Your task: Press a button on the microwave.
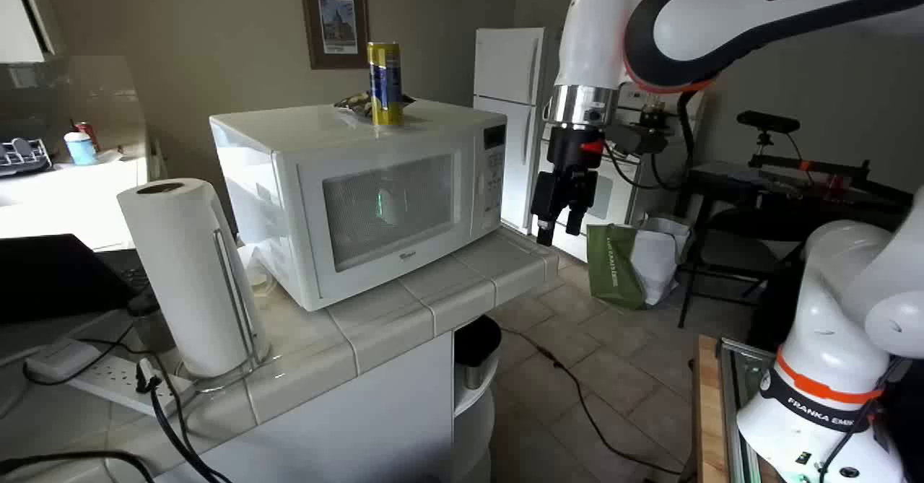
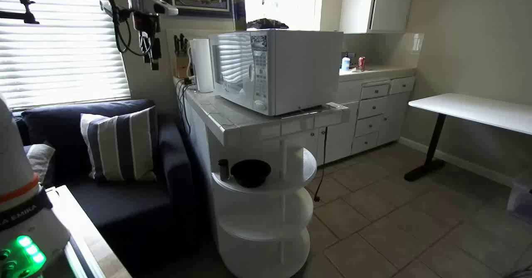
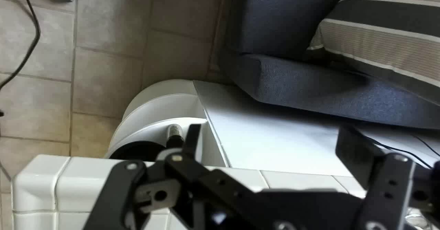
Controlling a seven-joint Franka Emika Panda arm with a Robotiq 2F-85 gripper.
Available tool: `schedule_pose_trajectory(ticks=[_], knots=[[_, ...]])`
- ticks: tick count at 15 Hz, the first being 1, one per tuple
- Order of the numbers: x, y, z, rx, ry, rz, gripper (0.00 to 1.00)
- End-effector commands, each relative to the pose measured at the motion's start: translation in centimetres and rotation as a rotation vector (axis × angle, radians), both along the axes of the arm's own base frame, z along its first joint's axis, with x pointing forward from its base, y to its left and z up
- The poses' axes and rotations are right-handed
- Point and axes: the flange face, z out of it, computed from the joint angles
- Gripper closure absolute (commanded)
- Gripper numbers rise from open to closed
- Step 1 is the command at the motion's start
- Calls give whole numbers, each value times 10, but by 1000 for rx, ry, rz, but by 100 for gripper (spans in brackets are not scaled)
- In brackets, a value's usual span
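Note:
The white microwave (image 1: pixel 382 212) stands on the tiled counter, its door shut; it also shows in an exterior view from its side (image 2: pixel 305 70). Its narrow control strip with a dark display and buttons (image 1: pixel 492 180) is at the door's side and also shows in an exterior view (image 2: pixel 260 74). My gripper (image 1: pixel 560 230) points down in the air, apart from the microwave, out in front of its control-strip end; it also shows in an exterior view (image 2: pixel 151 60). In the wrist view the fingers (image 3: pixel 270 140) are wide apart with nothing between them. The microwave is out of the wrist view.
A tall can (image 1: pixel 386 84) and a dark packet (image 2: pixel 267 23) stand on the microwave. A paper towel roll (image 1: pixel 191 277) is beside it. The tiled counter edge (image 1: pixel 462 310) runs in front, with round shelves (image 2: pixel 266 215) at its end. A dark sofa (image 2: pixel 116 203) is beside the counter.

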Motion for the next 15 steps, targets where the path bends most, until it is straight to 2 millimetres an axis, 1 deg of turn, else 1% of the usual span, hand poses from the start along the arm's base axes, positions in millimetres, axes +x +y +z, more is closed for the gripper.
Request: schedule_pose_trajectory(ticks=[1, 5, 6, 8, 11, 14, 15], knots=[[0, 0, 1, 0, 1, 0, 0], [0, 0, 1, 0, 1, 0, 0], [6, -4, 2, 24, -2, -31, 0], [20, -27, 7, 89, -6, -125, 0], [39, -75, 9, 206, -41, -233, 0], [50, -130, 8, 343, -72, -338, 0], [54, -150, 10, 386, -93, -374, 25]])
